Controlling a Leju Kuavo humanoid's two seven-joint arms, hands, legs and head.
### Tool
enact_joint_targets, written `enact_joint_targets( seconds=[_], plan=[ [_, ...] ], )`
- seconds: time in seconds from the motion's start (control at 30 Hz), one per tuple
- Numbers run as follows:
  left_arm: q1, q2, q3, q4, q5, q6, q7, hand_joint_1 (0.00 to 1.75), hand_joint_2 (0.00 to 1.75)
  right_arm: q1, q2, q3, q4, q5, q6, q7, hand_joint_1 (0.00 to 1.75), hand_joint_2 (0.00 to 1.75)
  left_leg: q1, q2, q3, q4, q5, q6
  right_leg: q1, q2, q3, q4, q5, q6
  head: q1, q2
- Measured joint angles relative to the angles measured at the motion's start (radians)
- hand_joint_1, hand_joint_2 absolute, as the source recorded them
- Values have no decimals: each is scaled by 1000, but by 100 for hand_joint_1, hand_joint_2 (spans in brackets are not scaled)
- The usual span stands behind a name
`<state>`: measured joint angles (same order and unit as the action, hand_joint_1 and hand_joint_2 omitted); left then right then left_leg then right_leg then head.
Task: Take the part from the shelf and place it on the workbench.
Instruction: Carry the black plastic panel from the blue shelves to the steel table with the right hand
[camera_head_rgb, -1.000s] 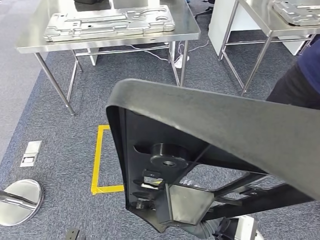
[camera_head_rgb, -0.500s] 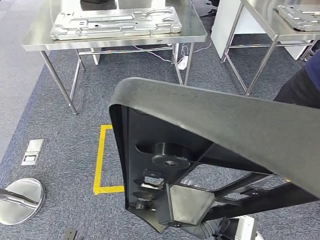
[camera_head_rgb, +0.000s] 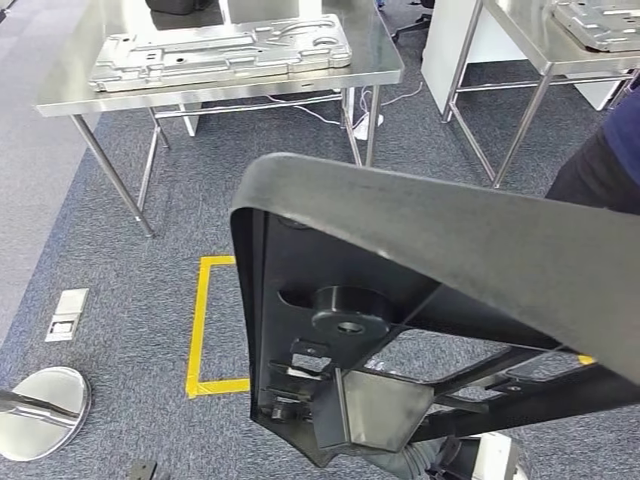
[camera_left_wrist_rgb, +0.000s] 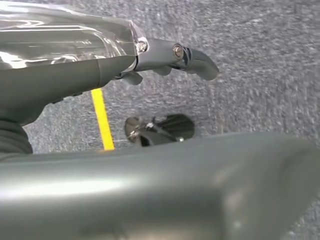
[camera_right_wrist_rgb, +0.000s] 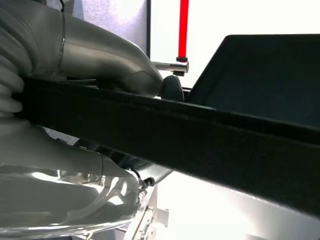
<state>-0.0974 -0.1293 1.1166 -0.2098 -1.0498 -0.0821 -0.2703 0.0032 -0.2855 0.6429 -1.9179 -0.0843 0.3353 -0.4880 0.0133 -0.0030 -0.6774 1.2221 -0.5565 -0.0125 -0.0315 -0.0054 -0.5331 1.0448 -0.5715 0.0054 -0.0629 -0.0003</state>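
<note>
The large black part (camera_head_rgb: 423, 300) is carried in front of the robot above the grey carpet, well short of the steel table (camera_head_rgb: 377, 70) ahead, where a grey metal panel (camera_head_rgb: 219, 50) lies. The right hand (camera_right_wrist_rgb: 113, 65) grips the part's dark edge between thumb and fingers. The left hand (camera_left_wrist_rgb: 166, 55) extends over the carpet beside a grey edge; whether it holds anything cannot be told.

No readable text, label, brand or number anywhere in these views. The only marking is plain yellow floor tape (camera_head_rgb: 198, 330), bearing no lettering.
</note>
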Motion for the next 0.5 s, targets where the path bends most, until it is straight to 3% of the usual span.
enact_joint_targets(
  seconds=[0.07,0.17,0.27,0.3,0.37,0.4,0.43,0.47,0.5],
  plan=[
    [0,1,0,0,0,0,0,0,0,-1,1,0,0,0,0,-1,175,175,-3,0,41,-103,56,8,2,1,14,-1,-12,8,0,0],
    [-1,1,0,0,0,1,-1,0,0,-2,2,0,0,0,0,-3,175,175,-11,0,59,-148,44,27,3,2,15,-5,-19,24,0,0],
    [1,1,0,0,0,2,-2,0,0,-3,2,-1,0,0,0,-5,175,175,-6,0,74,-166,38,44,1,1,11,18,-41,36,0,0],
    [0,2,0,0,0,2,-2,0,0,-3,2,-1,0,0,0,-6,175,175,-4,1,81,-170,36,50,1,2,-8,60,-61,37,0,0],
    [-2,2,0,0,0,2,-2,0,0,-1,2,-1,0,0,0,-7,175,175,-7,1,89,-171,29,59,3,3,-81,184,-105,36,0,0],
    [-2,2,0,0,0,2,-2,0,0,1,2,-1,1,0,0,-7,175,175,-8,1,93,-171,24,62,4,3,-117,235,-113,35,0,0],
    [-1,2,0,0,0,2,-2,0,0,3,2,-1,1,0,0,-7,175,175,-9,0,99,-171,20,63,4,3,-139,256,-103,35,0,0],
    [0,2,0,0,0,2,-2,0,0,3,2,-1,1,0,0,-7,175,175,-9,0,106,-170,14,62,5,3,-143,242,-74,34,0,0],
    [0,2,0,0,0,2,-2,0,0,3,2,-1,1,1,0,-7,175,175,-10,-1,116,-170,8,60,6,3,-130,193,-30,31,0,0]
  ],
)
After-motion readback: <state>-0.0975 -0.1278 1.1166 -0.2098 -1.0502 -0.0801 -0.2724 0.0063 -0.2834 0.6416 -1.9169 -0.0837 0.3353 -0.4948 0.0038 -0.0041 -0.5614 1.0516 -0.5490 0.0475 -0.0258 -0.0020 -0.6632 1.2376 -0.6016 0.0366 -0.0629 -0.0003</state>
